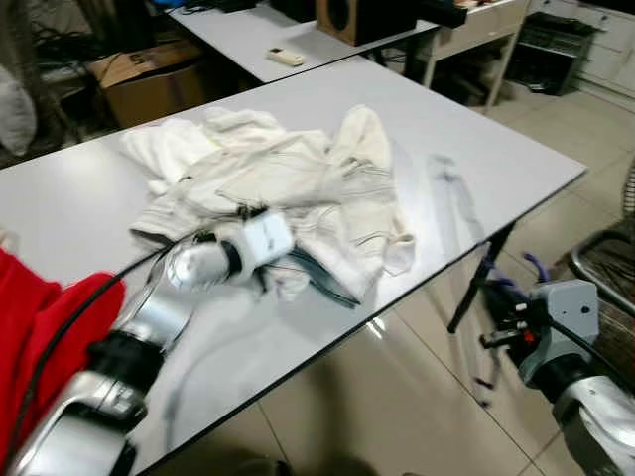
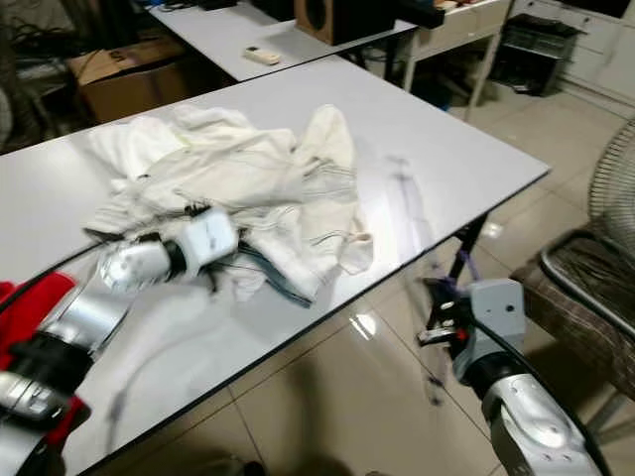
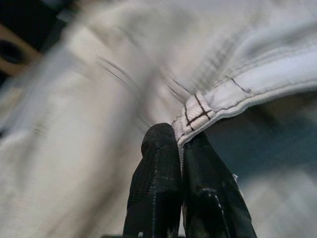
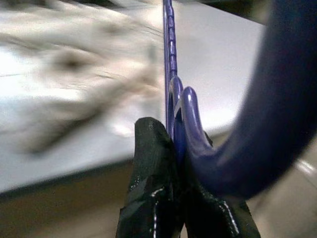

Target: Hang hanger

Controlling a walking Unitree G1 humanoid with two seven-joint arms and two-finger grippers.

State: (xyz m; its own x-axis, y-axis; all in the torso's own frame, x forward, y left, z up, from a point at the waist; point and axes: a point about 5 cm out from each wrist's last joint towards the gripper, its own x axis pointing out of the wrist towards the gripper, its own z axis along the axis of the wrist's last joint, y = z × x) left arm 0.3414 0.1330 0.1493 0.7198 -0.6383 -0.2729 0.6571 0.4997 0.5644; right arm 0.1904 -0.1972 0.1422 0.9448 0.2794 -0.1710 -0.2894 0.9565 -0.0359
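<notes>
The left arm is a run of polished silver metal cylinders with a rounded, mirror-bright joint near the wrist and a black ring band lower down its length. A thin black cable loops along its outer side. Its wrist ends in a white, boxy housing with dark edges. The left pincer has two long black fingers of matte, finely pebbled rubbery material, tapering to rounded tips. The right arm is silver too, capped by a grey blocky wrist housing carrying small black fittings and a red spot. The right pincer has glossier black fingers
</notes>
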